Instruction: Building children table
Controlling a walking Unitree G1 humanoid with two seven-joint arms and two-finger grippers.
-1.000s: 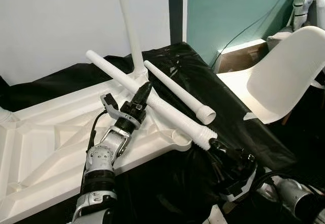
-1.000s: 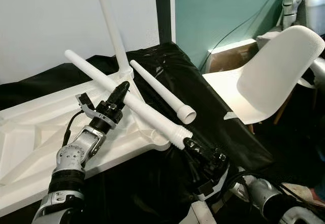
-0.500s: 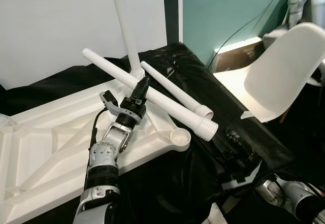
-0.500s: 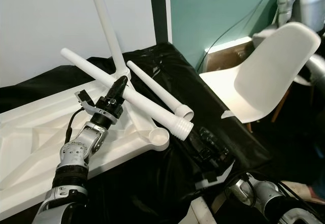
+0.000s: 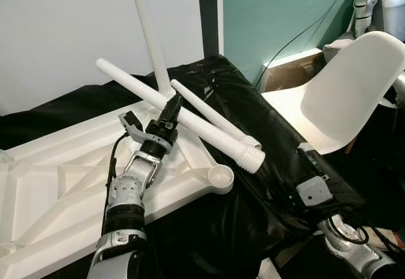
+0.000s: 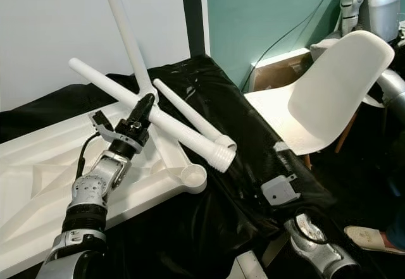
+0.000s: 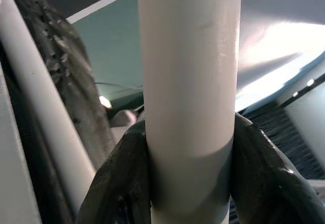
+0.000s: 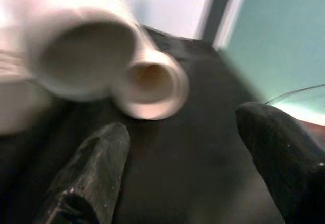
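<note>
Left gripper (image 5: pixel 171 107): fingers (image 7: pixel 119 176) closing around a white table leg (image 5: pixel 190 123) near its middle, holding it slanted above the upturned white tabletop (image 5: pixel 50 184). The leg's threaded end (image 5: pixel 252 160) is hanging free just beyond the tabletop's near corner socket (image 5: pixel 219 178), not yet in it.

Right gripper (image 8: pixel 177 148): fingers spread wide, gripping nothing, pointing toward the open ends of the two loose legs over the black cover (image 5: pixel 253 121). In the eye views its wrist is sitting low at the cover's edge.

Second loose leg (image 5: pixel 212 112): lying on the black cover just beside the held one, its open end nearly touching the threaded end.

Fitted leg (image 5: pixel 147 32): standing upright from the tabletop's far corner.

White chair (image 5: pixel 342 95): standing to the right, well apart.

Step in hand, by my reading: bringing the held leg to the empty corner socket. The next move is calling for tipping the leg upright, threaded end down, centring it over the socket, then turning it in; the free right fingers could be steadying the lower end.
</note>
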